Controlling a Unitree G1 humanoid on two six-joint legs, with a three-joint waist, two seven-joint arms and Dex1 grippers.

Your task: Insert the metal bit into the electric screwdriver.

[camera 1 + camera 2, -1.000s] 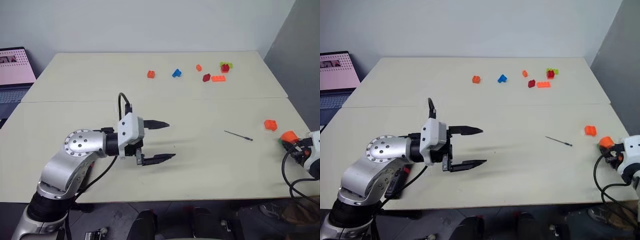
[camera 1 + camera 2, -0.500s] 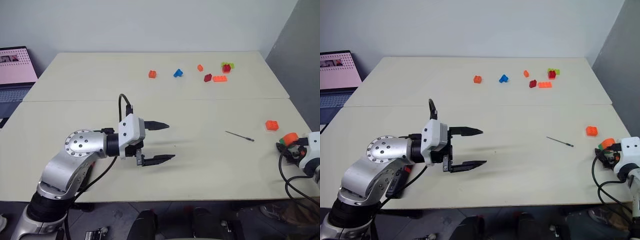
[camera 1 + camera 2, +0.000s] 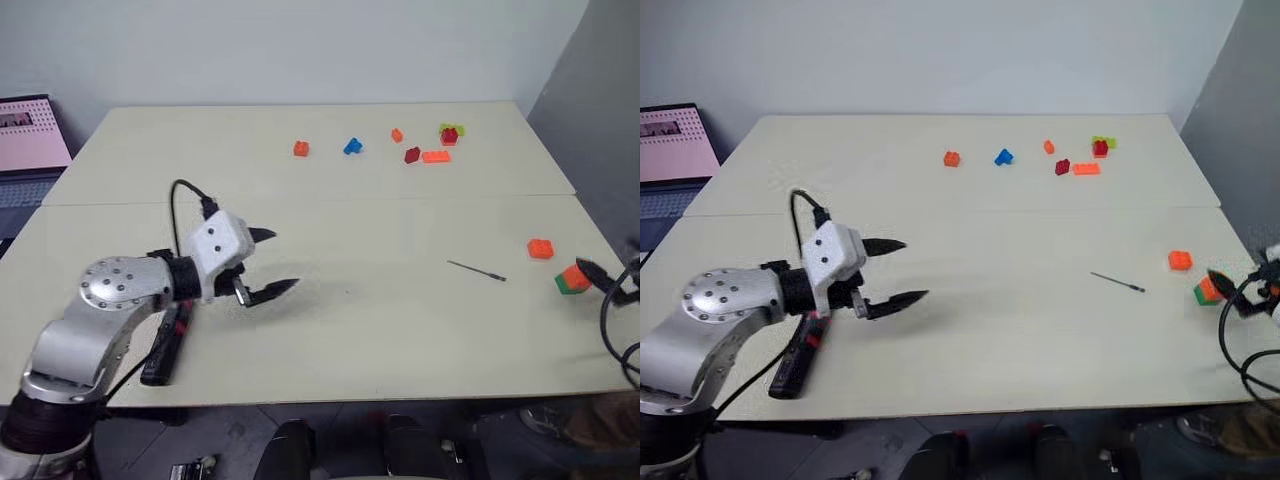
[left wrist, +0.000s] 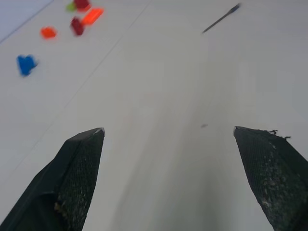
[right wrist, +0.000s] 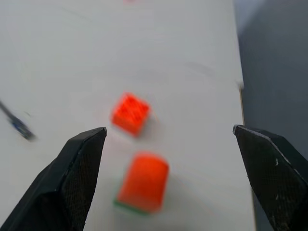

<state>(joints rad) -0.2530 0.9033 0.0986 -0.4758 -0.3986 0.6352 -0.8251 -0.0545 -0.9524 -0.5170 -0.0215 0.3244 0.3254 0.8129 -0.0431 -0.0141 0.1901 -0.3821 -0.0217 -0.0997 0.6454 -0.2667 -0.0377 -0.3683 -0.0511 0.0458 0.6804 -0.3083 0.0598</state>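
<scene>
The electric screwdriver [image 3: 162,350], black with a red band, lies on the table's near left, just below my left forearm. Far over on the right lies the metal bit [image 3: 477,270], a thin dark rod alone on the surface, which the left wrist view also catches [image 4: 220,18]. My left gripper [image 3: 286,260] hovers open and empty above the table, right of the screwdriver and pointing toward the bit. At the table's right edge my right gripper [image 5: 169,129] is open and empty, right of the bit, with an orange and green block [image 5: 143,183] between its fingers' lines.
An orange brick [image 3: 540,248] sits near the orange and green block [image 3: 573,279]. Several small coloured bricks [image 3: 424,150] are scattered along the far side. A laptop [image 3: 30,140] stands at the far left. A seam [image 3: 300,198] crosses the table.
My left arm has swung to the left, uncovering the screwdriver on the table. My right gripper has risen and opened, and the orange and green block now sits free on the table.
</scene>
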